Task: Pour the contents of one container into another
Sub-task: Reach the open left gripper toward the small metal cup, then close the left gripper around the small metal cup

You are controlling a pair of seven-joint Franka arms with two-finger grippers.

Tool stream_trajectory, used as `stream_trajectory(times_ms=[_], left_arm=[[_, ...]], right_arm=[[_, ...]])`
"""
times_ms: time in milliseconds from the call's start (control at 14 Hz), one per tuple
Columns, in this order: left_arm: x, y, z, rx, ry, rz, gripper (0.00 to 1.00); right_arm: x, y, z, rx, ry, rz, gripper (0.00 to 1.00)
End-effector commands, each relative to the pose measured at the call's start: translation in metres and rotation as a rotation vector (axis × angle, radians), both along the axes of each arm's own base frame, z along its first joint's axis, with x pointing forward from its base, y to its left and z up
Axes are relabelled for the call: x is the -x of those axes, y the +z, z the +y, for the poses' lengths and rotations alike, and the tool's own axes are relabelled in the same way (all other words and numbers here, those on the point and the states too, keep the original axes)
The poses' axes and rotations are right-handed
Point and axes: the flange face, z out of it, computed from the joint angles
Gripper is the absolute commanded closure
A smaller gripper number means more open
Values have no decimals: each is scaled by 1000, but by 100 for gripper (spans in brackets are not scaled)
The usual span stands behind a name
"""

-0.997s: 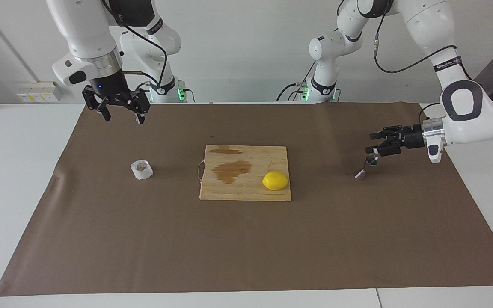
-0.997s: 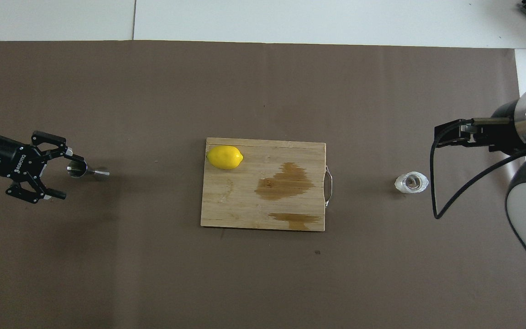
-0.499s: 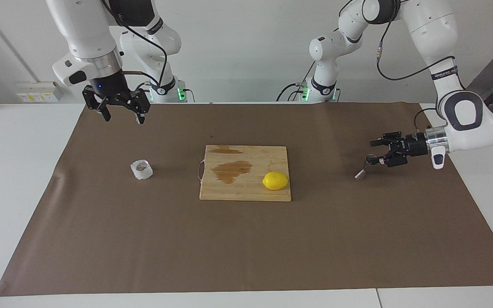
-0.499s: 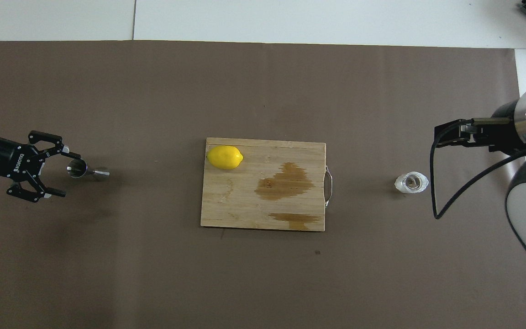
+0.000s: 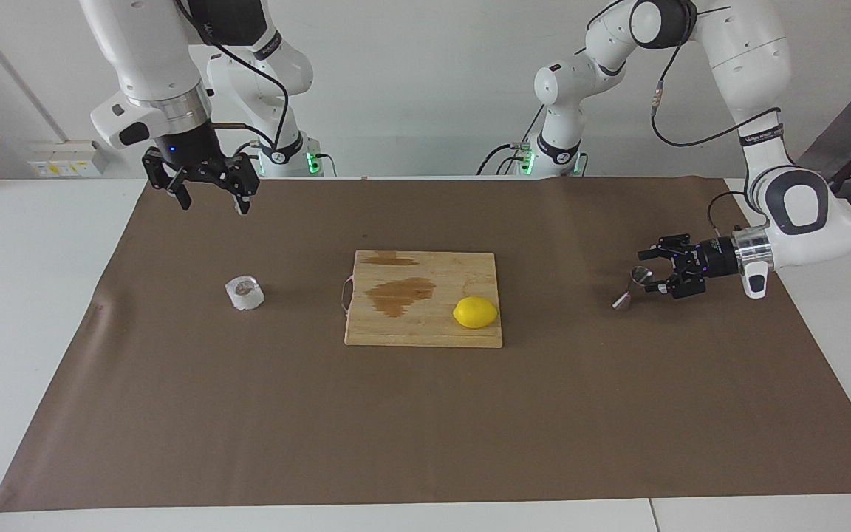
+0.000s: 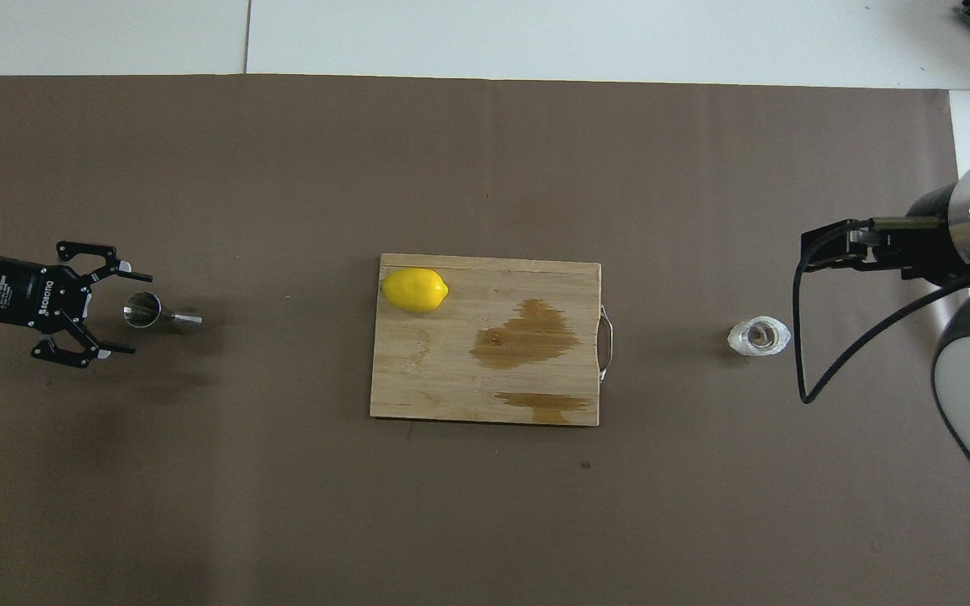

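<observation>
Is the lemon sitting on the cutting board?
Yes, the lemon lies on the board, at the corner toward the left arm's end, farther from the robots than the stains.

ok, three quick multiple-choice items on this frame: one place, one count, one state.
1. Where is the lemon?
A on the cutting board
B on the brown paper
C in the crinkled cup

2. How many dark stains mark the board?
A none
B two
C five

3. How is the left tool?
A shut on the jigger
B open beside the jigger
C open over the cup

A: lemon lies on the board's corner.
B: a large stain and a smaller one.
C is wrong; B: fingers spread at the jigger's top, nothing gripped.
</observation>
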Motion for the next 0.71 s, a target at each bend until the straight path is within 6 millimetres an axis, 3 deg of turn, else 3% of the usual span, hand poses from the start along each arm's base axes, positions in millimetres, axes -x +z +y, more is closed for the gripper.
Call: stream_trajectory(times_ms=[0,641], left_arm=[[1,-15,-2,37,44,41,0],[8,-24,-5,84,84,67,0]], right_arm=[[2,2,-2,-25,16,14,0],[2,3,-2,-25,16,13,0]])
